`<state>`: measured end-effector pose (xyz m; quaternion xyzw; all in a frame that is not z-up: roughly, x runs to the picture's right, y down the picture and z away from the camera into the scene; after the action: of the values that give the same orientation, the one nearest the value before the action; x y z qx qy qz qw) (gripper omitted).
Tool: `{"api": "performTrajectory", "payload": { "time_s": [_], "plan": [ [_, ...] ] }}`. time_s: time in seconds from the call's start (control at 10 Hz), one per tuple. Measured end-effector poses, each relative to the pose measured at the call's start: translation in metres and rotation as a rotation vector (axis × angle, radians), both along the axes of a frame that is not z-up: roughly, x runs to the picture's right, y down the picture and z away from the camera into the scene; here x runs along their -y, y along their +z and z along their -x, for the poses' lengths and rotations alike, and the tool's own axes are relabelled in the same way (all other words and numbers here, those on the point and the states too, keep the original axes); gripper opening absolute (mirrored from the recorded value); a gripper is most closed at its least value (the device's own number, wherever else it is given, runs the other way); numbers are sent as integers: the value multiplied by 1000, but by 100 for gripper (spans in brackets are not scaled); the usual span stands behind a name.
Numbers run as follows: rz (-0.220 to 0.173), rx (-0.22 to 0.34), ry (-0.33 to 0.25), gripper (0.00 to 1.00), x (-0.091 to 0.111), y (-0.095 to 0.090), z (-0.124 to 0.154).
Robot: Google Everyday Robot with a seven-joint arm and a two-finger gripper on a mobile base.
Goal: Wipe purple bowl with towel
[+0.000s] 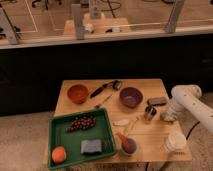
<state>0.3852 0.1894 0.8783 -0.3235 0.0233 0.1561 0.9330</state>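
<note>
Since the gripper's [164,117] jaws are closed away from the towel [168,119], by the bench's [146,138] right edge, hold should be gained before the bowl [131,96] is approached.

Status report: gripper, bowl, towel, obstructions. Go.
Gripper shut, low at table's right edge. Purple bowl upright, untouched. Towel flat on table in front of bowl, apart from gripper. Metal cup between gripper and towel.

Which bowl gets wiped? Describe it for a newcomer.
On the wooden table, back row, right of centre: the purple bowl, just left of the dark grey block. The gripper hangs at the table's right edge, beyond that block. This bowl is dark purple; the orange bowl sits back left.
</note>
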Motion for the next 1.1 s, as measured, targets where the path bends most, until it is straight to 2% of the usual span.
{"api": "performTrajectory", "payload": {
  "time_s": [0.2, 0.4, 0.7, 0.9, 1.1],
  "plan": [
    [-26, 7, 1, 6, 8, -8, 1],
    [-76, 16, -5, 6, 32, -31, 5],
    [-159, 54, -15, 6, 87, -81, 17],
    [-224, 109, -24, 6, 132, -111, 34],
    [-260, 170, -45, 6, 166, -125, 65]
  ]
}}
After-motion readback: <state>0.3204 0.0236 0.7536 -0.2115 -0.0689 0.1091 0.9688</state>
